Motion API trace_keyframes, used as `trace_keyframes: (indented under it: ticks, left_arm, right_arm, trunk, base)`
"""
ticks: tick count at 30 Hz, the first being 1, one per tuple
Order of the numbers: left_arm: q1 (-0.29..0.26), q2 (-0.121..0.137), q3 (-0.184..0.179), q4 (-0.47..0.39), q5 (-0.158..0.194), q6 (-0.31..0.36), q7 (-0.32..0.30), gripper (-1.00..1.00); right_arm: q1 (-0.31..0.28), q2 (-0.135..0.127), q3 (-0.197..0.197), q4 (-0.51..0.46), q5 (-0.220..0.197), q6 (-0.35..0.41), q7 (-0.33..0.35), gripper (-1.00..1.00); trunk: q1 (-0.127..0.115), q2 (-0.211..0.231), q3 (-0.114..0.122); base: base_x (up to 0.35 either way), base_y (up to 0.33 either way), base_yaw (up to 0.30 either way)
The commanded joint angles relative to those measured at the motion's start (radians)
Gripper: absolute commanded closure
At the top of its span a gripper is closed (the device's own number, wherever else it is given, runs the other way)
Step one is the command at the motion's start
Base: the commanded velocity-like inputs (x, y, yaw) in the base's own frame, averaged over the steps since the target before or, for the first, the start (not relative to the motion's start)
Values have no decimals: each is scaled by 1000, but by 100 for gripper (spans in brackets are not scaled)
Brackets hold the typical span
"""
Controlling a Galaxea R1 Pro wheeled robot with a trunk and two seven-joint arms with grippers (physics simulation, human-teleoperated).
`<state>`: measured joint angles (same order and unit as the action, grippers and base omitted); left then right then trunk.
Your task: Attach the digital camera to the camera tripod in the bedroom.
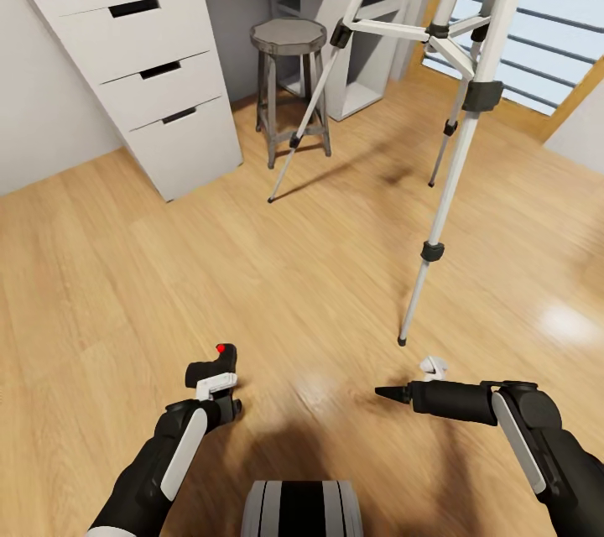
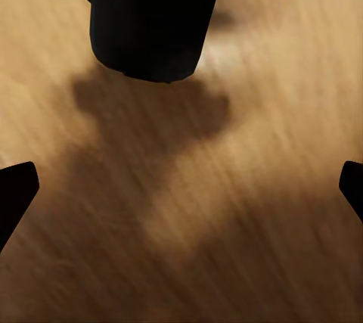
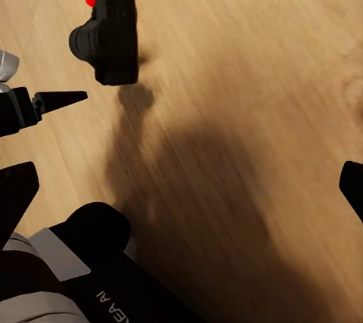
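The digital camera [image 1: 214, 367], small and black with a red dot on top, rests on the wood floor right at the tip of my left gripper [image 1: 220, 398]. In the left wrist view the camera [image 2: 151, 20] lies at the top centre, while the fingertips [image 2: 15, 194] stand wide apart with only floor between them. The right wrist view catches the camera [image 3: 112, 35] beside a pointed left finger [image 3: 57, 98]. My right gripper [image 1: 394, 393] is open, empty and aimed at the left one. The camera tripod [image 1: 457, 159] rises ahead on the right, its head out of view.
A grey stool [image 1: 289, 84] stands under the desk beside one tripod leg. A white drawer unit [image 1: 143, 75] with a wood top is at the back left. A window [image 1: 545, 17] lies behind the tripod. Open plank floor [image 1: 319, 268] separates my arms from the tripod.
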<state>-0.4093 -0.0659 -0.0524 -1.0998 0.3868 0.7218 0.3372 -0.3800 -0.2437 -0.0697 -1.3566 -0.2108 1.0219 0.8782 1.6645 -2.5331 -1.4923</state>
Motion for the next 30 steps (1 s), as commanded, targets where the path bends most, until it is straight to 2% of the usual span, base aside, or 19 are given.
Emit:
trace_keyframes:
  ticks: [1,4,6,13,14,21,24,26,30]
  left_arm:
    - [0,1,-2,0,11,2,9,-100]
    - [0,1,-2,1,10,2,8,-100]
    - [0,1,-3,5,-4,2,6,-100]
    - [0,0,-16,12,-98,-2,-2,-100]
    - [0,-1,-20,18,-131,-8,-5,-100]
    - [0,0,-21,46,-141,-76,-9,-100]
    - [0,0,-22,100,-145,-204,-44,-100]
    - [0,0,-23,118,-147,-243,-72,-100]
    - [0,1,-23,137,-149,-277,-131,-100]
  right_arm:
    - [0,0,-1,0,1,4,4,-100]
    - [0,0,-1,0,1,4,4,-100]
    - [0,1,-1,0,1,4,4,-100]
    - [0,1,-1,0,2,4,4,-100]
    - [0,1,-1,0,2,3,4,-100]
    - [0,1,-1,0,2,3,4,-100]
    - [0,1,-1,1,2,3,4,-100]
    - [0,1,-1,1,2,3,4,-100]
    - [0,0,0,1,2,2,3,-100]
  trunk:
    - [0,0,-1]
    - [0,0,-1]
    - [0,0,-1]
    - [0,0,-1]
    - [0,0,-1]
    - [0,0,-1]
    - [0,0,-1]
    - [0,0,-1]
    - [0,0,-1]
  base:
    - [0,1,0]
    - [0,0,0]
    - [0,0,0]
    - [0,0,0]
    - [0,0,0]
    - [0,0,0]
    - [0,0,0]
    - [0,0,0]
    - [0,0,0]
